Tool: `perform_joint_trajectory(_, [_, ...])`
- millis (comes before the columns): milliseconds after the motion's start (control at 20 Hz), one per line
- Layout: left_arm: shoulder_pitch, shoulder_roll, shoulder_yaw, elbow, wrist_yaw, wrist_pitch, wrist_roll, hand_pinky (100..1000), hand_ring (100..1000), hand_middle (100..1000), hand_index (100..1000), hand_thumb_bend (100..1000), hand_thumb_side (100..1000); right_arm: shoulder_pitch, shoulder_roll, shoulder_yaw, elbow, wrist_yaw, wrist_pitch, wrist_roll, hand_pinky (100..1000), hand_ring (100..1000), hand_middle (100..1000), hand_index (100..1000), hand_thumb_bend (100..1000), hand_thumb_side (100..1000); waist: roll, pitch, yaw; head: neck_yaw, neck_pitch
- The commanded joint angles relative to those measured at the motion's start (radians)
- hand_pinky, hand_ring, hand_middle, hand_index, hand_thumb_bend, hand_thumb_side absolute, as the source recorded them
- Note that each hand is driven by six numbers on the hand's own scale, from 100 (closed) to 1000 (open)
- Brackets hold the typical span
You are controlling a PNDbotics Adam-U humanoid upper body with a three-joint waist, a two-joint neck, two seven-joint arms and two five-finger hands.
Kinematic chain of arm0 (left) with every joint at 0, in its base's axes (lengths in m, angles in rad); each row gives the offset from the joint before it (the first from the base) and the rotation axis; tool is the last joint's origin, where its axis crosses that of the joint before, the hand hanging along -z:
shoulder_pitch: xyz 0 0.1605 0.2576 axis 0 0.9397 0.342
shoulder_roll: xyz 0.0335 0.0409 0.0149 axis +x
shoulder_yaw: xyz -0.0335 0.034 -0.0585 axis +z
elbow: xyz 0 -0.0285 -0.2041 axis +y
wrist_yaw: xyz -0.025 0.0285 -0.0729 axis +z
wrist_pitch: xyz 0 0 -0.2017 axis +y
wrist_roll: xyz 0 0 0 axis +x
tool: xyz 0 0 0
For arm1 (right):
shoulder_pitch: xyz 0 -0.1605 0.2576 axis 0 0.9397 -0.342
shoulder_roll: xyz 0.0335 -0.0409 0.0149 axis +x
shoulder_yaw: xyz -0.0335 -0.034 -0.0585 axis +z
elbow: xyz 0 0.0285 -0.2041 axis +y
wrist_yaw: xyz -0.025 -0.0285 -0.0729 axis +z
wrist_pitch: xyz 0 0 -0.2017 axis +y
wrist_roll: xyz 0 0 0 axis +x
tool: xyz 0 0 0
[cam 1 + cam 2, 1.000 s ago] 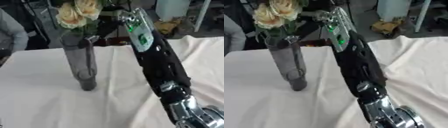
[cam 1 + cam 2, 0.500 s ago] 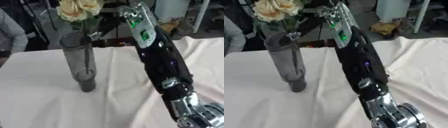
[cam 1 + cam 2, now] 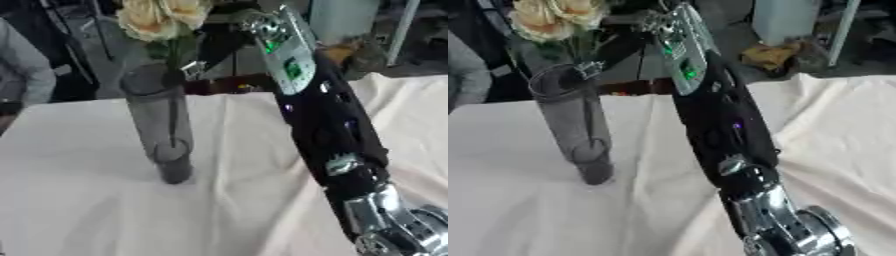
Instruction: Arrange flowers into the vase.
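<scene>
My right robot hand sits at the vase rim, finger state unreadable, cream flowers just above the vase mouth with stems partly inside, so I judge insertion underway; next, lower stems and release.

White cloth covers the table, wrinkled, with long folds running toward the near right. Far left edge: a person's grey sleeve. Behind the table, a dark red strip along the far edge. Further back, a pale grey upright block, a yellowish-brown heap on the floor beside it, and a light pole at right.
</scene>
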Motion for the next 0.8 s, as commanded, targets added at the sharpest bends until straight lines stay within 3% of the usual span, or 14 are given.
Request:
perform_joint_trajectory(50, [-0.010,0.015,0.000,-0.015,0.003,0.001,-0.004,720,871,862,975,100,1000,-0.043,-0.004,-0.009,-0.013,-0.036,-0.014,0.013,905,972,851,888,1000,611,-0.001,-0.017,0.001,0.001,-0.014])
perform_joint_trajectory(150, [-0.011,0.016,0.000,-0.015,0.004,0.001,-0.004,720,871,862,975,100,1000,-0.045,-0.007,-0.004,-0.007,-0.064,-0.018,0.016,906,972,870,991,1000,612,-0.002,-0.017,0.001,0.001,-0.014])
perform_joint_trajectory(250, [-0.012,0.016,0.000,-0.015,0.004,0.001,-0.004,720,871,862,976,100,1000,-0.049,-0.010,0.006,0.000,-0.088,-0.019,0.016,905,970,874,1000,1000,604,-0.003,-0.017,0.001,0.000,-0.015])
perform_joint_trajectory(300, [-0.012,0.016,0.000,-0.015,0.005,0.001,-0.004,720,871,862,976,100,1000,-0.050,-0.011,0.011,0.004,-0.094,-0.021,0.016,904,969,871,946,1000,597,-0.004,-0.017,0.001,0.000,-0.015])
perform_joint_trajectory(450, [-0.012,0.016,0.000,-0.015,0.005,0.001,-0.004,719,871,862,976,100,1000,-0.055,-0.011,0.018,0.017,-0.103,-0.026,0.016,901,964,803,482,1000,609,-0.006,-0.016,0.001,-0.001,-0.016])
perform_joint_trajectory(600, [-0.012,0.017,0.000,-0.015,0.005,0.002,-0.004,719,871,862,976,100,1000,-0.057,-0.011,0.018,0.024,-0.107,-0.031,0.016,902,963,796,515,1000,609,-0.007,-0.016,0.002,-0.001,-0.017])
perform_joint_trajectory(650, [-0.012,0.017,0.000,-0.015,0.005,0.002,-0.004,719,871,862,975,100,1000,-0.058,-0.011,0.018,0.025,-0.107,-0.032,0.016,900,962,844,987,1000,596,-0.007,-0.016,0.002,-0.001,-0.017])
perform_joint_trajectory(750, [-0.012,0.017,-0.001,-0.015,0.005,0.001,-0.004,719,871,862,975,100,1000,-0.058,-0.010,0.019,0.026,-0.111,-0.038,0.016,900,962,847,999,1000,596,-0.008,-0.016,0.003,-0.002,-0.017])
perform_joint_trajectory(800, [-0.012,0.016,-0.001,-0.015,0.005,0.001,-0.004,718,871,862,976,100,1000,-0.059,-0.010,0.019,0.026,-0.112,-0.040,0.016,896,957,776,599,1000,608,-0.009,-0.016,0.003,-0.002,-0.018])
